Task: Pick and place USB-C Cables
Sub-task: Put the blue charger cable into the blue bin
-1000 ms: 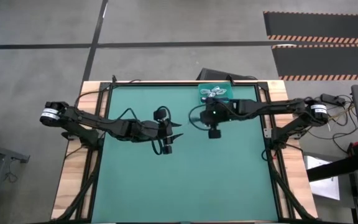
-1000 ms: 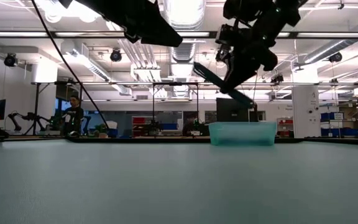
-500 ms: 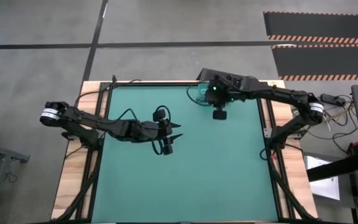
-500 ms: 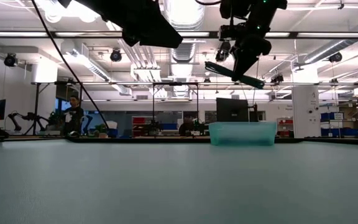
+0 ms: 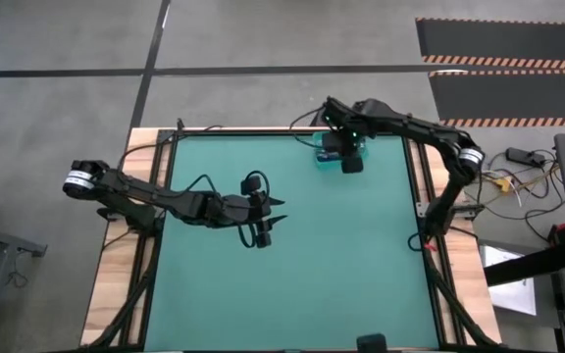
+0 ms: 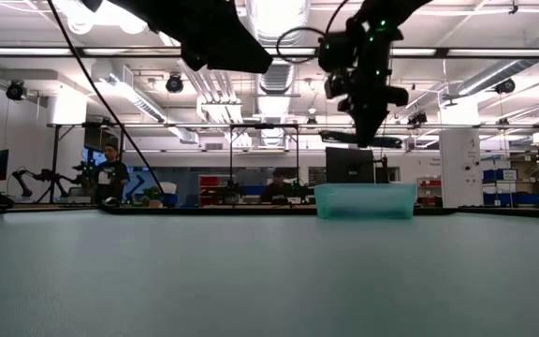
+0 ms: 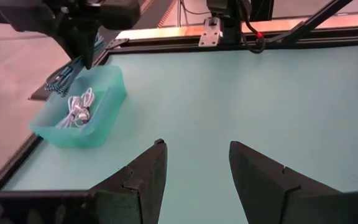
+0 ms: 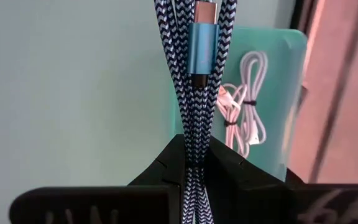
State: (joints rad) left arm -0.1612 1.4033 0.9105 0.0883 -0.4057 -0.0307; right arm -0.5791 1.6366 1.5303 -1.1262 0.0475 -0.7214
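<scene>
- Right gripper (image 8: 194,158) reached out over the teal bin (image 7: 107,87) at the table's far edge, fingers clamped on a blue-white braided cable bundle (image 8: 194,74) hanging above the bin.
- White coiled cables (image 7: 79,112) lie inside the bin.
- Left gripper (image 7: 194,171) hovers mid-table, fingers spread, empty.

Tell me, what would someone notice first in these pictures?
Probably the right tool, shut on a blue-and-white braided cable and holding it above the teal bin at the far edge of the green table. White coiled cables already lie in that bin. The left tool hangs open over the middle of the table, holding nothing.
</scene>
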